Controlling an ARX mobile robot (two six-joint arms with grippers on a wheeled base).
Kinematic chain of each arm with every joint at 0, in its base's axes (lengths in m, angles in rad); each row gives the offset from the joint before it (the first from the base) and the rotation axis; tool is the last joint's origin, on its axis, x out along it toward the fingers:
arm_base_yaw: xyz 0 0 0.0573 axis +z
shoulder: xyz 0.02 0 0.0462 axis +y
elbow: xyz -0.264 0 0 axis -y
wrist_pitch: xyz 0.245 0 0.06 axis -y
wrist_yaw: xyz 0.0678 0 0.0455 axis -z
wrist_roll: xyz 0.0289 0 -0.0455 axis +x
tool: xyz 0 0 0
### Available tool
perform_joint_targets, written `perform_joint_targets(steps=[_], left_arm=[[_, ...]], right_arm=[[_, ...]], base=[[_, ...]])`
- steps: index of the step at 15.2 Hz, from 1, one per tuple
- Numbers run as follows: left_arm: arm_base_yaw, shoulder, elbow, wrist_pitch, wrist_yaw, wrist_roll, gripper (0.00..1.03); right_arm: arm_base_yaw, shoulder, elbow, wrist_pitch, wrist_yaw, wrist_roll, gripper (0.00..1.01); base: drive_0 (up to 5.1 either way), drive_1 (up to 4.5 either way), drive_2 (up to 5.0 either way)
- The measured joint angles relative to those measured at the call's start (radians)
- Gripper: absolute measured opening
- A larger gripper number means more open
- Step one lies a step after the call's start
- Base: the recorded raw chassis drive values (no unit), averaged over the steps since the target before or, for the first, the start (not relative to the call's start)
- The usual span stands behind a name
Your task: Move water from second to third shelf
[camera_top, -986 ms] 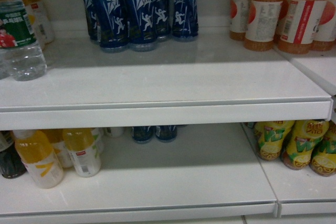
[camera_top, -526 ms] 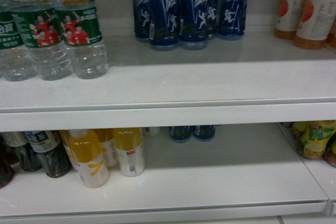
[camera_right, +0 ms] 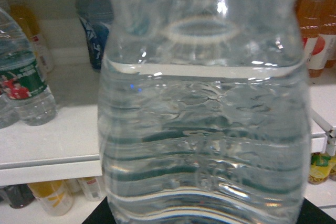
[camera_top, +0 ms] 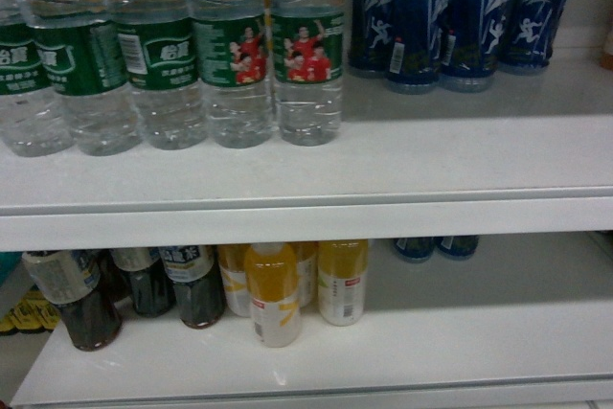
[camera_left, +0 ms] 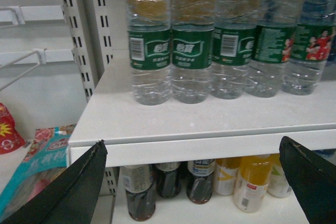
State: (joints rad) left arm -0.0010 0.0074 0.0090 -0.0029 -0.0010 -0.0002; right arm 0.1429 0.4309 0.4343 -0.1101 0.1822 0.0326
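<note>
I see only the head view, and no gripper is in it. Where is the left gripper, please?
Observer: The left gripper is open, its fingers wide apart, in front of the shelf edge below the row of water bottles.
Operator: And the right side?
Observer: A clear ribbed bottle fills the right wrist view, very near the camera. Whether the right gripper holds it does not show.

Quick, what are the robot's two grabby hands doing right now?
Left gripper: open, jaws wide apart, holding nothing.
Right gripper: a water bottle fills its camera up close; the jaws are hidden, so cannot tell.
</note>
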Motion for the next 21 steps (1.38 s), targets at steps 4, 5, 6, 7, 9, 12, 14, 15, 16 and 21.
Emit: perform_joint_targets(steps=[4,5,6,7,9,12,14,15,16,21], left_arm=[[0.000,0.000,0.000,-0.003,0.000,0.000,0.98],[0.000,0.000,0.000,0.000,0.001,0.000,0.98],[0.000,0.000,0.000,0.000,0.000,0.000,0.98],[0.000,0.000,0.000,0.000,0.000,0.000,0.98],[0.000,0.000,0.000,0.000,0.001,0.000,0.98],[0.000,0.000,0.000,0.000,0.000,0.000,0.98],[0.000,0.000,0.000,-0.003,-0.003,0.000,0.98],[0.000,0.000,0.000,0.002,-0.003,0.000,0.98],[0.000,0.000,0.000,-0.001,-0.002,0.000,0.98],[0.000,0.000,0.000,0.000,0.000,0.000,0.98]], right_arm=[[-0.002,-0.001,0.000,0.003,0.002,0.000,0.41],[0.000,0.000,0.000,0.003,0.000,0.000,0.41],[0.000,0.000,0.000,0.002,0.000,0.000,0.41],[0.000,-0.001,0.000,0.004,0.000,0.001,0.41],[0.000,0.000,0.000,0.002,0.000,0.000,0.41],[0.000,0.000,0.000,0.004,0.001,0.000,0.41],[0.000,0.000,0.000,0.005,-0.013,0.000,0.41],[0.002,0.000,0.000,0.005,-0.020,0.001,0.41],[0.000,0.000,0.000,0.000,-0.004,0.000,0.41],[0.000,-0.001,0.000,0.002,0.000,0.000,0.41]], base=[[-4.9,2.53,2.5],[-5.0,2.45,2.4],[-5.0,2.48,2.5],[-4.9,2.51,2.5],[-5.0,2.47,2.5],[-4.9,2.55,2.6],[0.0,0.00,0.0],[0.0,0.00,0.0],[0.0,0.00,0.0],[0.0,0.00,0.0]])
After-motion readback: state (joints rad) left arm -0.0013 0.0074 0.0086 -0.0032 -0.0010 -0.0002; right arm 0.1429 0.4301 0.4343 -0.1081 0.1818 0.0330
